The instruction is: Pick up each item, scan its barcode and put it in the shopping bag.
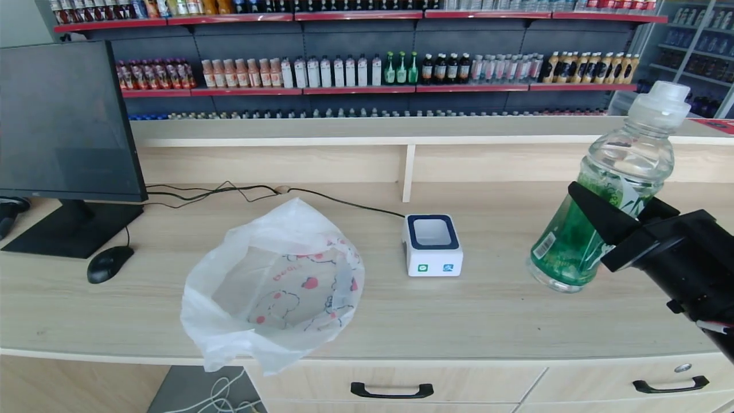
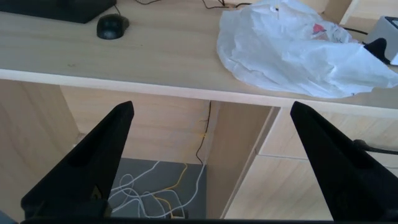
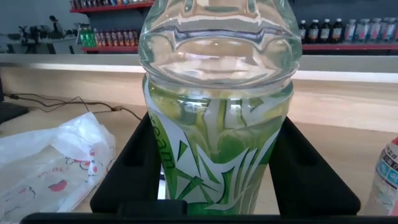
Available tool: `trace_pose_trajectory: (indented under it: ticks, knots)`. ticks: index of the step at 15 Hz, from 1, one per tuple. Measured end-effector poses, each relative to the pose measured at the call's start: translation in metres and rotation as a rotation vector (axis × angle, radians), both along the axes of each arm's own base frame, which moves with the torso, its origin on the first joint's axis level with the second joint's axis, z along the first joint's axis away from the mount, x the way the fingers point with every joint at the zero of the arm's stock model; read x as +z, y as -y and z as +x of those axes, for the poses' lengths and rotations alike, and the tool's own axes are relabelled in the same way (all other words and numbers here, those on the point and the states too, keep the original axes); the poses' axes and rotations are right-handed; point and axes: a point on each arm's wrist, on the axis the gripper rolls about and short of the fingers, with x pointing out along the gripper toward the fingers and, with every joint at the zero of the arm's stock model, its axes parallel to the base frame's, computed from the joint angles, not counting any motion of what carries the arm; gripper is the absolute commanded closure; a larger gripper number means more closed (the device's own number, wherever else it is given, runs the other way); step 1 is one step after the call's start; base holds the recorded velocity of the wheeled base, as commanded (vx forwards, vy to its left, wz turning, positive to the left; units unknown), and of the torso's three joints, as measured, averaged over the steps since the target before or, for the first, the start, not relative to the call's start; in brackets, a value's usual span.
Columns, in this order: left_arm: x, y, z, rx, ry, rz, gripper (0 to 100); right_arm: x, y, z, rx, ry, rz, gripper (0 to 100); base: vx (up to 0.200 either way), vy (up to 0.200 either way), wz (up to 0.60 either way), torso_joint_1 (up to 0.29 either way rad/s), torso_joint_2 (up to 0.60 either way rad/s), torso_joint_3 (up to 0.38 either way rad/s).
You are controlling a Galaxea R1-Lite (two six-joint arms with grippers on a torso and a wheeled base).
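Note:
My right gripper (image 1: 616, 215) is shut on a clear bottle with a green label (image 1: 608, 201), held tilted above the counter at the right, its barcode facing left. In the right wrist view the bottle (image 3: 217, 118) sits between the two black fingers (image 3: 134, 165). The white barcode scanner (image 1: 433, 245) stands mid-counter, left of the bottle. An open white plastic shopping bag (image 1: 275, 284) with red prints sits near the counter's front edge, left of the scanner. My left gripper (image 2: 211, 162) hangs open below the counter's front edge, the bag (image 2: 298, 46) above it.
A black monitor (image 1: 66, 126) and mouse (image 1: 109, 264) occupy the counter's left end, with cables (image 1: 229, 192) running behind the bag. Another bottle (image 3: 385, 180) stands near the held one. Drawers with black handles (image 1: 391, 392) line the front. Shelves of drinks (image 1: 367, 69) fill the background.

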Motion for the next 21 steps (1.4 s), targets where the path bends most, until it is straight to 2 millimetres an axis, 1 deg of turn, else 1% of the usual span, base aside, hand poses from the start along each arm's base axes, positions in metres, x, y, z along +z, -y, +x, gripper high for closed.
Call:
trace_pose_trajectory:
  ticks: [3,5,8,11,15,17,18,21]
  knots:
    - [0.000,0.000,0.000,0.000,0.000,0.000,0,-0.004,-0.001,-0.002,0.007,-0.018,-0.007,100,0.000,0.200,0.00,0.002,0.00,0.002]
    - [0.000,0.000,0.000,0.000,0.003,0.000,0,-0.010,0.000,-0.006,0.009,-0.043,-0.016,100,0.000,0.000,0.00,0.000,0.00,0.000]
    - [0.000,0.000,0.000,0.000,0.002,0.000,0,-0.009,0.000,-0.006,0.033,-0.028,-0.032,100,0.000,0.000,0.00,0.000,0.00,0.000]
    - [0.000,0.000,0.000,0.000,0.002,-0.001,0,-0.011,-0.004,-0.002,0.077,0.010,-0.162,100,0.000,0.000,0.00,0.000,0.00,0.000]
    - [0.000,0.000,0.000,0.000,0.001,-0.001,0,-0.001,-0.012,0.020,0.016,0.121,-0.313,100,0.000,0.000,0.00,0.000,0.00,0.000]
    - [0.000,0.000,0.000,0.000,0.001,-0.001,0,0.002,-0.016,0.035,-0.042,0.183,-0.424,100,0.000,0.000,0.00,0.000,0.00,0.000]
    - [0.000,0.000,0.000,0.000,0.001,0.000,0,-0.001,-0.017,0.042,-0.065,0.193,-0.483,100,0.000,0.000,0.00,0.000,0.00,0.000]
    - [0.000,0.000,0.000,0.000,0.003,0.002,0,-0.011,-0.018,0.059,-0.022,0.255,-0.639,100,0.000,0.000,0.00,0.000,0.00,0.000]
